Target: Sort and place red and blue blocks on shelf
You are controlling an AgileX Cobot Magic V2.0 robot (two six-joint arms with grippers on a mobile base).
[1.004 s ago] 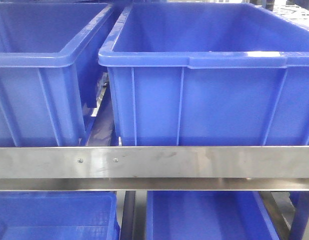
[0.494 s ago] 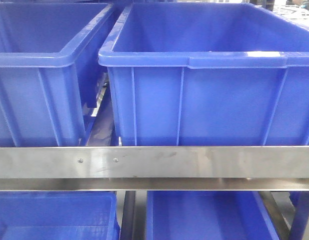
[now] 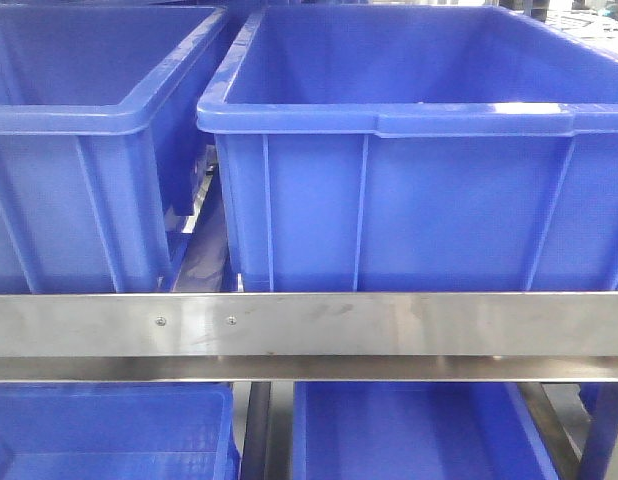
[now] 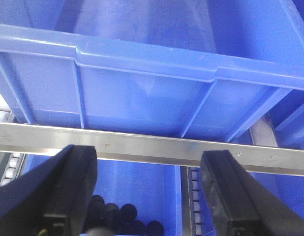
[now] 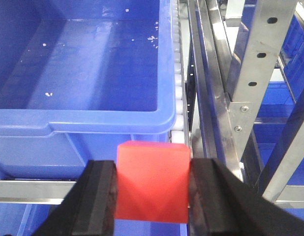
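Red block (image 5: 152,182) clamped between black fingers of right hand (image 5: 152,196), just in front of blue bin (image 5: 83,73) rim on shelf (image 5: 250,93). Left hand (image 4: 149,196) spread wide, gripping nothing, facing steel rail (image 4: 157,150) under another bin. Blue block not visible.

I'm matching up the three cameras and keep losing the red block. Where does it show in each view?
Front-facing view: not in it; only bins and rail show.
Left wrist view: not in it; the open left gripper holds nothing.
Right wrist view: bottom centre, the red block clamped in the right gripper, in front of a blue bin.
Shared landmark: the steel rail under the bins, also in the left wrist view.
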